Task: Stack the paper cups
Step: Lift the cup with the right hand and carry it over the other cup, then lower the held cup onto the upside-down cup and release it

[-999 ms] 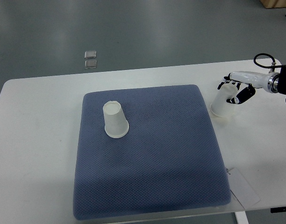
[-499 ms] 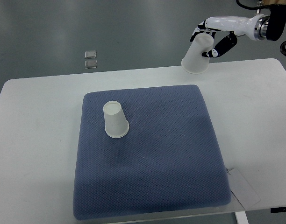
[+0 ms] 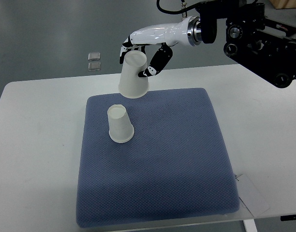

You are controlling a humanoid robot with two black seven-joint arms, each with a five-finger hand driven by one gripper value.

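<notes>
Right hand [image 3: 143, 58] fingers grip an upturned cup [image 3: 134, 75] in the air, above a second cup [image 3: 120, 124] on the mat [image 3: 177, 159]

A white table [image 3: 39, 130] fills most of the view, lying below the hand. On it rests a blue textured mat [image 3: 157, 174] — nearly square, with rounded corners — whose far edge sits under and just nearer the camera than the hand. Farther away than the hand and off to its left, two small clear square pieces [image 3: 94, 61] lie one behind the other on the grey floor [image 3: 46, 34]. Well away from the hand, toward the near right corner of the table, a white card [image 3: 252, 193] sticks out from under the mat's corner, lying tilted — its markings too small to read.
</notes>
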